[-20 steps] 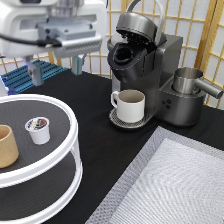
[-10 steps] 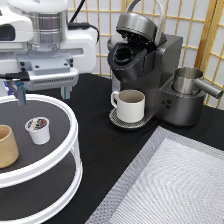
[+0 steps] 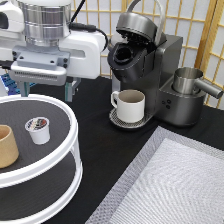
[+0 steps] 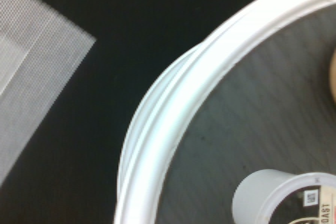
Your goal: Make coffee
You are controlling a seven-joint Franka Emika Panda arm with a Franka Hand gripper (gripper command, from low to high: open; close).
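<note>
Moved since earlier: gripper has come down and a little left from higher up in the exterior view and now hangs over the far edge of the two-tier tray, closer to the pod than a second ago; nothing else has shifted.
Gripper state: two dark fingers hang below the white hand, set well apart, with nothing between them.
Gripper position: above the tray's rim on the side toward the exterior view's top, not touching anything.
Coffee pod: stands upright on the tray's upper shelf, printed foil top facing up, untouched; the wrist view catches part of it just inside the white rim.
Key relation: the pod lies below the gripper and toward the exterior view's bottom, roughly under the span of the hand; its axis is vertical, so the tapered sides face the fingers.
Tan cup: on the same shelf, beside the pod toward the exterior view's left, apart from it.
Coffee machine: lid raised, pod chamber open and seemingly empty.
White mug: already on the machine's drip plate under the spout.
Metal pitcher: at the machine's right in the exterior view.
Tabletop: black, with a grey mat toward the exterior view's bottom right.
Progress: judged early; pod not yet picked up.
</note>
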